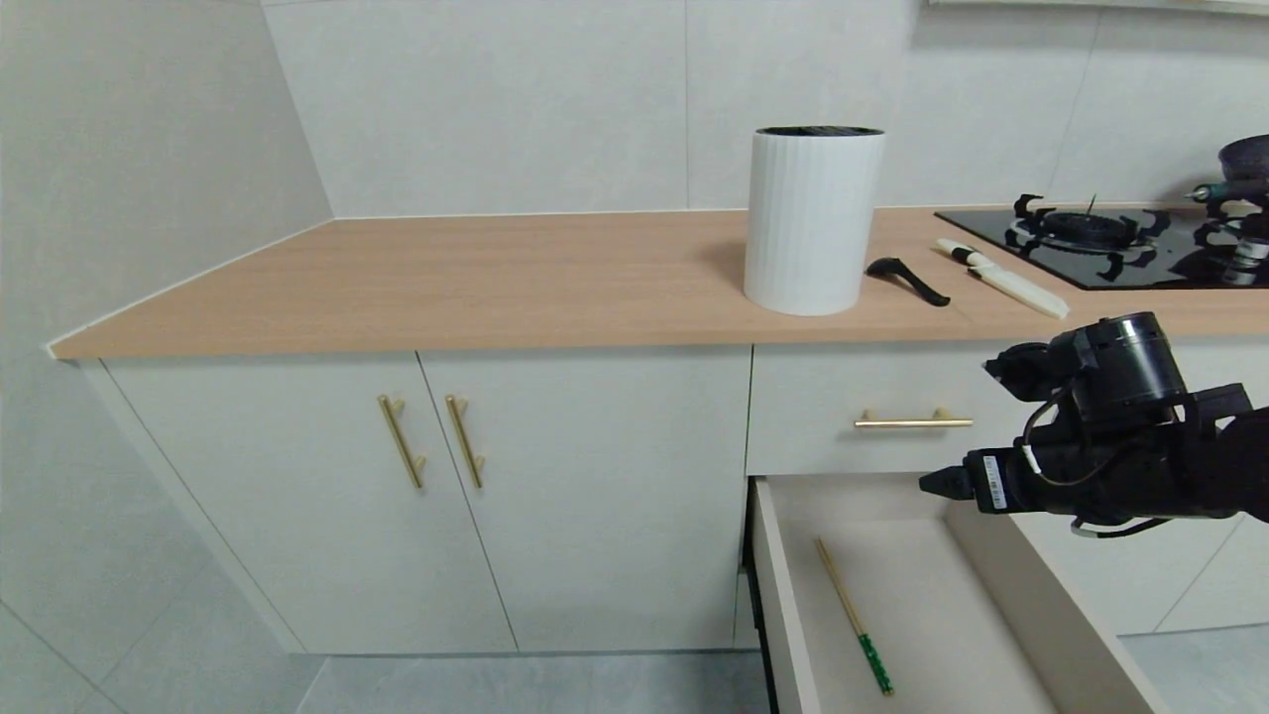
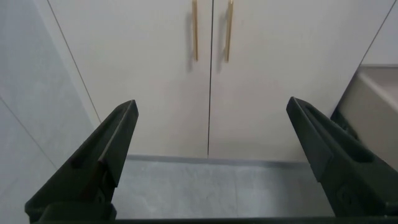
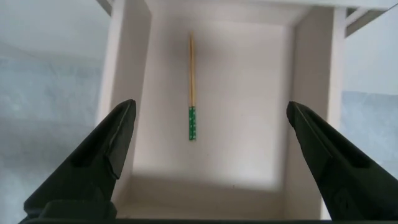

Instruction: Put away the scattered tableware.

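A pair of bamboo chopsticks (image 1: 853, 615) with green ends lies in the open drawer (image 1: 783, 595) under the counter's right part. My right gripper (image 1: 942, 484) hangs above the drawer, open and empty; in the right wrist view the chopsticks lie below and between its spread fingers (image 3: 109, 149), apart from them. On the counter lie a black spoon (image 1: 907, 278) and a white knife (image 1: 1001, 278), beside a tall white ribbed holder (image 1: 811, 223). My left gripper (image 2: 211, 107) is open and empty, low in front of the double cabinet doors (image 2: 261, 68).
A black gas hob (image 1: 1091, 238) with a dark pot (image 1: 1244, 159) takes the counter's far right. A closed drawer with a gold handle (image 1: 912, 422) sits above the open one. The wooden counter (image 1: 446, 278) left of the holder is bare. Walls close the left and back.
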Controlling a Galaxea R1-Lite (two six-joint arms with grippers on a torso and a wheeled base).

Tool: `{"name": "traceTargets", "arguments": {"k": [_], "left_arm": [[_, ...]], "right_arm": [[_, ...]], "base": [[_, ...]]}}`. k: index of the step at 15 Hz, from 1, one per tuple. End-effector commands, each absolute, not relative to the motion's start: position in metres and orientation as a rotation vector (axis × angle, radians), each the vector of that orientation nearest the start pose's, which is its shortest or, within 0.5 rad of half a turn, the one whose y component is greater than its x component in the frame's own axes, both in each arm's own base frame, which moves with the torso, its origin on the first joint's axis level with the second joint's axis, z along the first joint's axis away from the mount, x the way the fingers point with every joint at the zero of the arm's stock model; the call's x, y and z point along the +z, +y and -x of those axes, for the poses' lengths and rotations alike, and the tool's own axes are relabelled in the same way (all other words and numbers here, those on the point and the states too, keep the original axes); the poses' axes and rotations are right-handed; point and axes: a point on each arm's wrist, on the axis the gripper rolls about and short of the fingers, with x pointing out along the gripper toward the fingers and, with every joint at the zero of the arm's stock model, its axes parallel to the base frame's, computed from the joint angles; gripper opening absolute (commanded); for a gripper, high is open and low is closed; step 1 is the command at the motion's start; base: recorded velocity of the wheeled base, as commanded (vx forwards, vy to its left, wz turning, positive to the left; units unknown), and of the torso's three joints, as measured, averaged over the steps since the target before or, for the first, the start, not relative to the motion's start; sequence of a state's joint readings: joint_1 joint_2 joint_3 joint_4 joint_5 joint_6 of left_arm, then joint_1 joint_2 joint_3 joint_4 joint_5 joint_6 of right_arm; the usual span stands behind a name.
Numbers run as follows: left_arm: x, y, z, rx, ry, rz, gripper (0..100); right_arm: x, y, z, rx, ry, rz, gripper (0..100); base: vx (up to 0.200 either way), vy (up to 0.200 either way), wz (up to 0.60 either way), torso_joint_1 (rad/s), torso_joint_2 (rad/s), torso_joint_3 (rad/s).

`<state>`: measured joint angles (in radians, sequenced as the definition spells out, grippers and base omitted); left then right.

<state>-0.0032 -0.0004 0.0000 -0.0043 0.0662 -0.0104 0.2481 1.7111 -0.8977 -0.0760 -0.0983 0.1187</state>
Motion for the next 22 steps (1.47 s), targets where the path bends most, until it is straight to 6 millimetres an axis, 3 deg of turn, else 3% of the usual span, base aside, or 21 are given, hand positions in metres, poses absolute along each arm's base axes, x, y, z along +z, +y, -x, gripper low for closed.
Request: {"name": "traceTargets", "arguments": {"k": [1,16,17,20,21,22], "left_arm": [[0.076,0.002,0.023,0.064,-0.005,0.011,100],[0.076,0.002,0.023,0.063,-0.005,0.011,100],[0.076,0.002,0.023,0.063,-0.005,0.011,100],[0.076,0.002,0.023,0.063,-0.005,0.011,100],[0.076,0.002,0.023,0.064,-0.005,0.011,100],[0.076,0.002,0.023,0.063,-0.005,0.011,100]], "right_arm": [[0.153,0.07,-0.284,0.102,0.734,0.015,100],[0.155,0.071,-0.288,0.123,0.695,0.057,100],[0.162,0.071,-0.297,0.127,0.634,0.064,100],[0.179,0.065,-0.358,0.103,0.479,0.101,100],[0.18,0.062,-0.369,0.097,0.47,0.107,100],[0.177,0.061,-0.393,0.093,0.456,0.118,100]], "base": [[0.0,0.0,0.0,0.188,-0.47,-0.29],[0.0,0.0,0.0,0.189,-0.44,-0.251],[0.0,0.0,0.0,0.032,-0.07,-0.032],[0.0,0.0,0.0,0.0,0.0,0.0],[0.0,0.0,0.0,0.0,0.0,0.0],[0.0,0.0,0.0,0.0,0.0,0.0]]}}
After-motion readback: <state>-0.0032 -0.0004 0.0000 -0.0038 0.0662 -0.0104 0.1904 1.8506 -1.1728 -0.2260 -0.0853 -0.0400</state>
